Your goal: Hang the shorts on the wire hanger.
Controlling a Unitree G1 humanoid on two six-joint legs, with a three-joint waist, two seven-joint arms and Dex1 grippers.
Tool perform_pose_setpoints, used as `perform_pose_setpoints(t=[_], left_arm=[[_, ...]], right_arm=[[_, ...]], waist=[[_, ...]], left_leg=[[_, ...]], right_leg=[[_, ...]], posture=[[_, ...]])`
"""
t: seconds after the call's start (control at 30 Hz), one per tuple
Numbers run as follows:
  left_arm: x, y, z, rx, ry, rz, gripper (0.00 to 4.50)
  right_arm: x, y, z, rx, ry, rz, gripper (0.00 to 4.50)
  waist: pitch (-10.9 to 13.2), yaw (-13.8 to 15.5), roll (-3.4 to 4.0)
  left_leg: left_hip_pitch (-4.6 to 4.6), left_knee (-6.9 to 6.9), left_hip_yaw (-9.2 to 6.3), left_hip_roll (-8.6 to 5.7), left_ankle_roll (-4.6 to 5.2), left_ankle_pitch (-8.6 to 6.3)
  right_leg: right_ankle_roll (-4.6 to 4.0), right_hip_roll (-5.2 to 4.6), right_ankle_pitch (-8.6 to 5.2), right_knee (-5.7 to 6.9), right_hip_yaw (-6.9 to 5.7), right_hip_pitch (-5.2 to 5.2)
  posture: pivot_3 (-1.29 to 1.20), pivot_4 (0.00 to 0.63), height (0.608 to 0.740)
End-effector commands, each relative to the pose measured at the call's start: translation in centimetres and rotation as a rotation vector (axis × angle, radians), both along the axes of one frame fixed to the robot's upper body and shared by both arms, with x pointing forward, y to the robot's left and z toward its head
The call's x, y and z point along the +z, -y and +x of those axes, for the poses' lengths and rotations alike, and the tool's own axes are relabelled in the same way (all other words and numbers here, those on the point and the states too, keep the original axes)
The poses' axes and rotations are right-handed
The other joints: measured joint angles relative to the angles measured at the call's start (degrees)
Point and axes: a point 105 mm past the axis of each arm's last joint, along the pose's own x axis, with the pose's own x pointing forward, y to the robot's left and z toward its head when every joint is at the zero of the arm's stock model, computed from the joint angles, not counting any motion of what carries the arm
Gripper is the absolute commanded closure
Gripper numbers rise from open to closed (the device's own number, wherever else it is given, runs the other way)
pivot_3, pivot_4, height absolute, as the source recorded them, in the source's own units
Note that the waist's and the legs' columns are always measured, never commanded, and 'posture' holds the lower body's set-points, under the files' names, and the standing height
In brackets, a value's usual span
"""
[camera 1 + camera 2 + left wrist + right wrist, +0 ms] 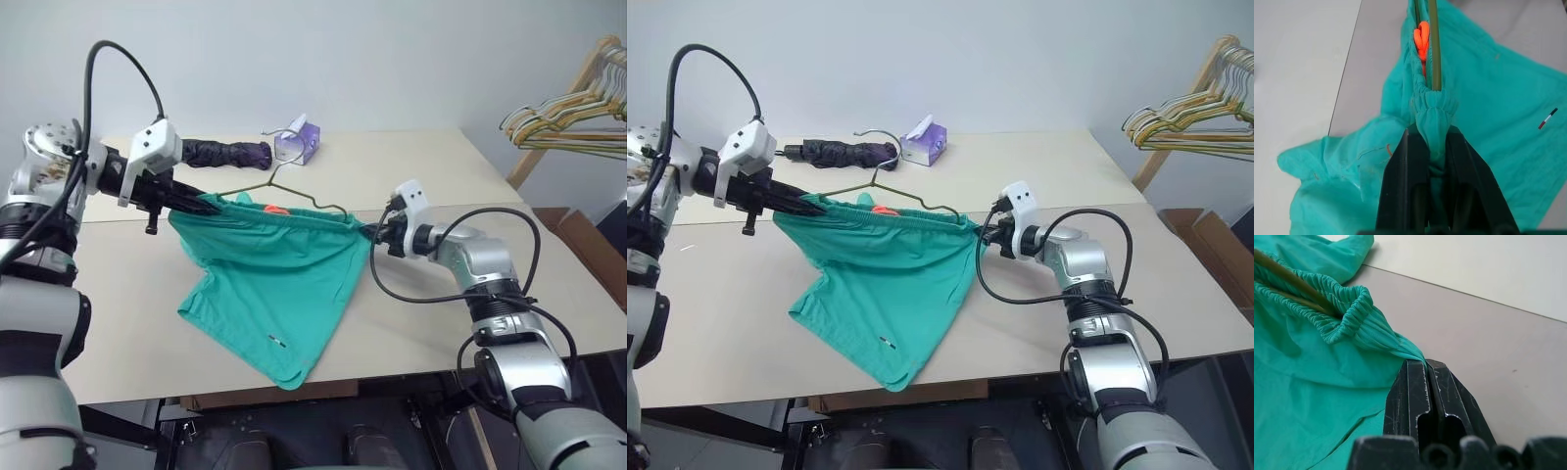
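The left gripper (201, 205) was closed on the left end of the waistband of the shorts (279, 284), its 2 black fingers (1400, 191) pinching the gathered teal cloth above the left part of the table (127, 323). Behind it, near the far edge of the tabletop, lay a dark purple folded umbrella (227, 153), and just to its right a small purple tissue box (298, 145).

The shorts hung stretched between both grippers, waistband lifted off the surface, while the legs drooped down and lay on the tabletop toward its near edge. The wire hanger (294, 196) sat in the waistband: its lower wire ran inside the opening, beside an orange drawstring (1421, 39), and its 2 sloping shoulders and small hook (277, 132) rose above the cloth toward the far edge.

The right gripper (372, 233) was clamped shut on the right end of the waistband, with a thin fold of cloth caught between its fingertips (1410, 367), above the middle of the table's right half.

Past the table's far right corner, a bunch of pale yellow, green and tan hangers (568, 117) hung on a wooden rack (588, 69).
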Motion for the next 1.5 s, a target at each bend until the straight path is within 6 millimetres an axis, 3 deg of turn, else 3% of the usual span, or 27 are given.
perform_pose_setpoints(t=[0.03, 0.13, 0.27, 0.4, 0.67, 0.97, 1.3, 1.43, 1.5], left_arm=[[1.5, -3.0, -0.4, 0.095, 0.04, 0.044, 4.4], [1.3, -2.8, -0.2, 0.087, 0.046, 0.047, 4.4], [1.5, -1.7, 0.2, 0.06, 0.067, 0.006, 4.4], [1.9, -0.5, 0.7, 0.045, 0.101, -0.045, 4.4], [1.6, 0.5, 0.8, 0.004, 0.101, -0.057, 4.4], [1.5, 0.8, 0.7, -0.009, 0.119, -0.083, 4.4], [1.6, 0.4, 0.3, 0.003, 0.117, -0.122, 4.4], [1.6, 0.4, 0.2, 0.004, 0.119, -0.123, 4.4], [1.7, 0.4, 0.2, 0.004, 0.121, -0.127, 4.4]], right_arm=[[1.9, 4.3, 0.4, -0.125, 0.066, -0.076, 4.47], [3.7, 3.2, 0.0, -0.064, 0.122, -0.1, 4.47], [7.5, -0.4, -1.6, 0.116, 0.261, -0.232, 4.47], [10.0, -3.3, -3.2, 0.265, 0.365, -0.371, 4.47], [13.4, -5.7, -3.8, 0.353, 0.497, -0.503, 4.47], [14.0, -7.0, -3.8, 0.392, 0.496, -0.526, 4.47], [12.4, -7.5, -3.6, 0.428, 0.535, -0.593, 4.47], [12.0, -7.2, -3.8, 0.473, 0.521, -0.599, 3.68], [11.9, -7.1, -3.8, 0.483, 0.527, -0.595, 2.95]], waist=[[0.0, 0.0, 0.0], [0.0, 0.0, 0.0], [0.0, 0.1, 0.01], [0.0, 0.1, 0.02], [0.0, 0.1, 0.02], [0.0, 0.1, 0.02], [0.0, 0.1, 0.02], [0.0, 0.1, 0.02], [0.0, 0.1, 0.02]], left_leg=[[0.0, 0.0, 0.0, 0.0, 0.0, 0.0], [-0.01, 0.0, 0.0, 0.0, 0.0, 0.0], [-0.02, 0.0, 0.0, 0.0, 0.0, 0.0], [-0.02, 0.0, 0.0, 0.0, 0.0, 0.0], [-0.03, 0.0, 0.01, 0.01, 0.01, 0.0], [-0.03, 0.0, 0.01, 0.01, 0.0, 0.0], [-0.03, 0.0, 0.01, 0.01, 0.0, 0.0], [-0.03, 0.0, 0.01, 0.01, 0.0, 0.0], [-0.03, 0.0, 0.0, 0.0, 0.0, 0.0]], right_leg=[[0.0, 0.0, 0.0, 0.0, 0.0, -0.01], [0.0, 0.0, 0.0, 0.0, 0.0, -0.01], [0.0, 0.0, 0.0, 0.0, -0.01, -0.02], [0.0, 0.0, 0.0, 0.0, -0.01, -0.03], [0.0, -0.01, 0.0, -0.01, -0.02, -0.03], [0.0, -0.01, 0.0, 0.01, -0.04, -0.04], [0.0, -0.01, 0.0, 0.03, -0.04, -0.05], [0.0, -0.01, 0.0, 0.03, -0.04, -0.04], [0.0, -0.02, 0.0, 0.04, -0.04, -0.04]], posture=[[0.04, 0.0, 0.74], [0.04, 0.0, 0.74], [0.03, 0.0, 0.74], [0.02, 0.0, 0.74], [0.02, 0.0, 0.74], [0.02, 0.0, 0.74], [0.04, 0.0, 0.74], [0.04, 0.0, 0.74], [0.04, 0.0, 0.74]])
